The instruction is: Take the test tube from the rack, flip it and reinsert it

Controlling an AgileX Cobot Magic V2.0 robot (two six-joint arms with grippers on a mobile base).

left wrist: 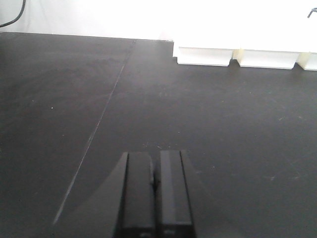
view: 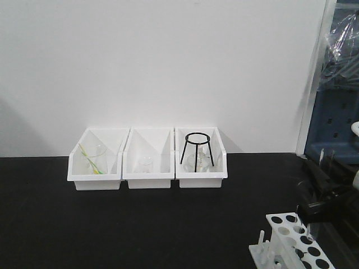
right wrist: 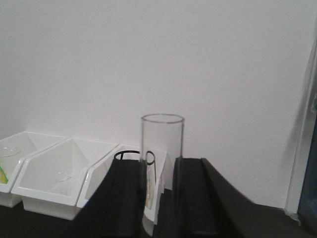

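The right gripper (right wrist: 159,171) is clamping the test tube (right wrist: 162,139) upright, open mouth up, near the rack (view: 291,241) at the near right. The left gripper (left wrist: 155,161) is hovering clenched, empty. Flipping well likely means rotating slowly, keeping a firm grip.

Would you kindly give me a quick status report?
Left gripper shut, empty. Right gripper shut on the test tube, upright, open end up. Nothing seen blocking the rack.
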